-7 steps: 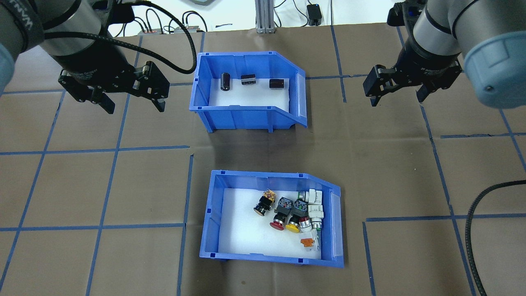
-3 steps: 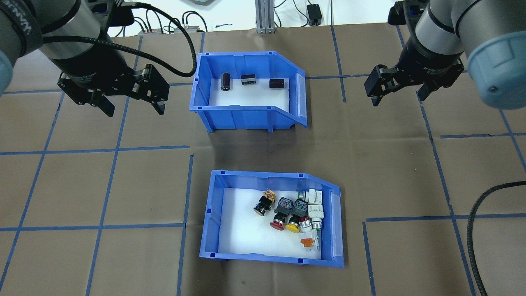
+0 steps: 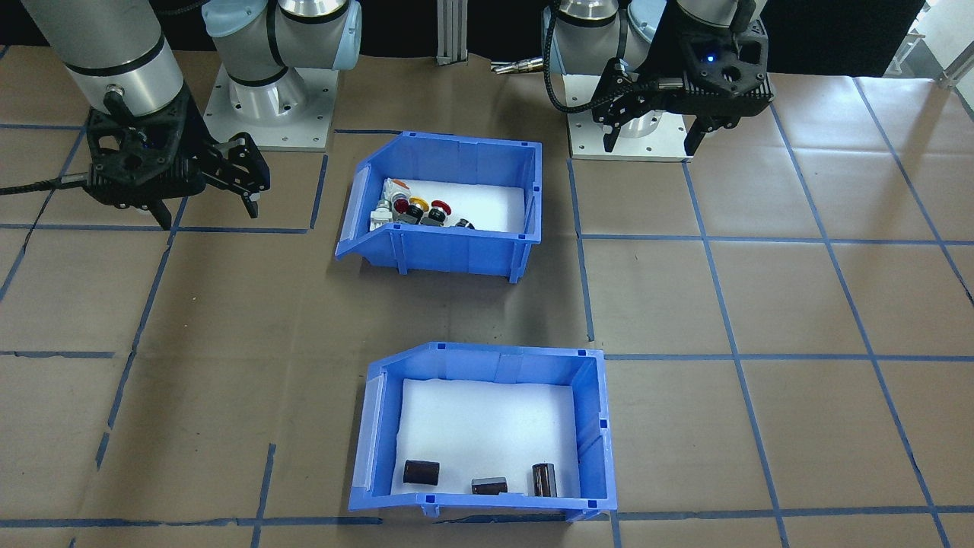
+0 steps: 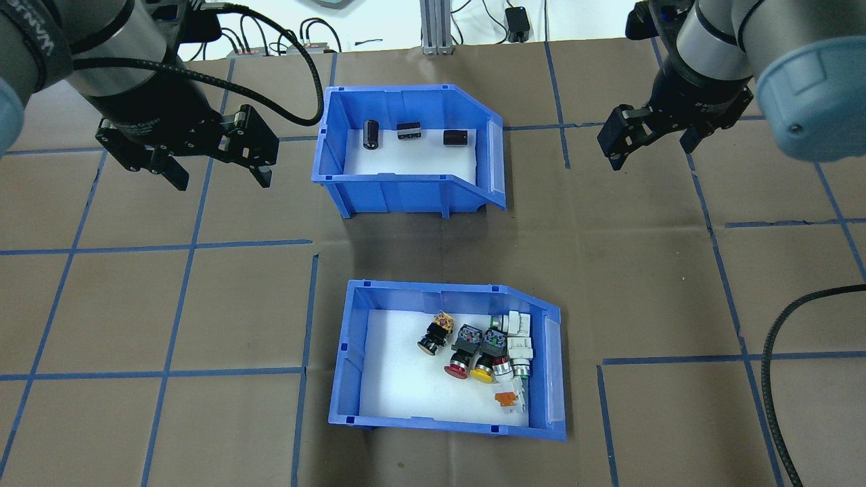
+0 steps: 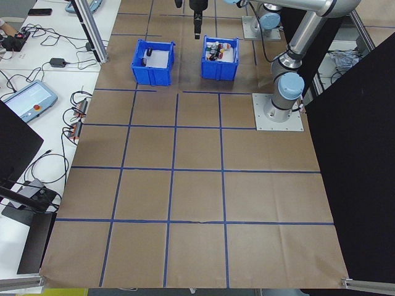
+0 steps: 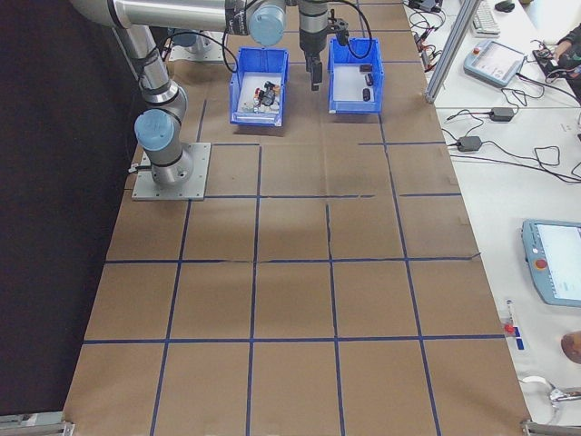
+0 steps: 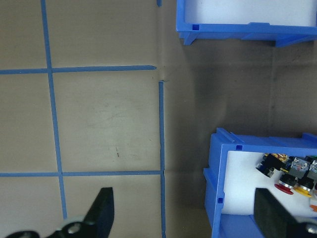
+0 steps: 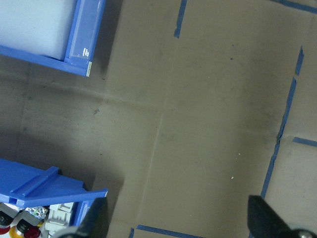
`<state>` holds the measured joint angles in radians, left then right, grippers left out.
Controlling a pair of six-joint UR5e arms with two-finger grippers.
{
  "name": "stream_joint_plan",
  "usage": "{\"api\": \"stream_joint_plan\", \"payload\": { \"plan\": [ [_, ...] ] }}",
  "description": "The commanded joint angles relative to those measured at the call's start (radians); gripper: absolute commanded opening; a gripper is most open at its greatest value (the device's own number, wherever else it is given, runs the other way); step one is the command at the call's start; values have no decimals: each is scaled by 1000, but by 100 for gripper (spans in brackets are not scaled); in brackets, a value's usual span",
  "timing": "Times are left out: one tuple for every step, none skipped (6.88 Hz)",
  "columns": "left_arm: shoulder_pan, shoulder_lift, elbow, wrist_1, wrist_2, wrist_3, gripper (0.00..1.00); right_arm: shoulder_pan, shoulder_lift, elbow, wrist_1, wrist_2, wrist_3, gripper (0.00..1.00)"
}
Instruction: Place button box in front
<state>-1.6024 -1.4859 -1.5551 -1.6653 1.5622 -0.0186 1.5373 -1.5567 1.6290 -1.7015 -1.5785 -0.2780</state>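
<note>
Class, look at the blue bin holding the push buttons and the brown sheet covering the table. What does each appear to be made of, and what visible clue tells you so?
The button box: probably moulded plastic, with smooth, uniformly blue, slightly glossy walls and ribbed edges; its white lining looks like foam or paper. The table covering: likely matte brown kraft paper, given its creases and seams, marked with blue tape lines.

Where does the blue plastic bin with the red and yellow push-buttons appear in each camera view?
Front-facing: blue plastic bin with the push-buttons, upper centre.
Overhead: lower centre.
Exterior left: top, right one of two bins.
Exterior right: top, left one.
Left wrist: lower right corner.
Right wrist: lower left corner.
Shared landmark: the second blue bin with dark cylinders.
</note>
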Motion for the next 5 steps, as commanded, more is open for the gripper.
{"api": "stream_joint_plan", "payload": {
  "plan": [
    [2,1,-2,-2,-2,-18,100,15,111,-134,17,12,-158,100],
    [4,4,-3,-1,-2,-58,100,33,139,-171,17,12,-266,100],
    [7,-8,-3,1,-2,-117,100,47,167,-196,14,14,-399,100],
    [13,-10,-3,9,-2,-147,100,53,188,-225,13,14,-491,100],
    [13,-11,-5,22,-2,-173,100,67,216,-248,13,15,-557,100]
  ]
}}
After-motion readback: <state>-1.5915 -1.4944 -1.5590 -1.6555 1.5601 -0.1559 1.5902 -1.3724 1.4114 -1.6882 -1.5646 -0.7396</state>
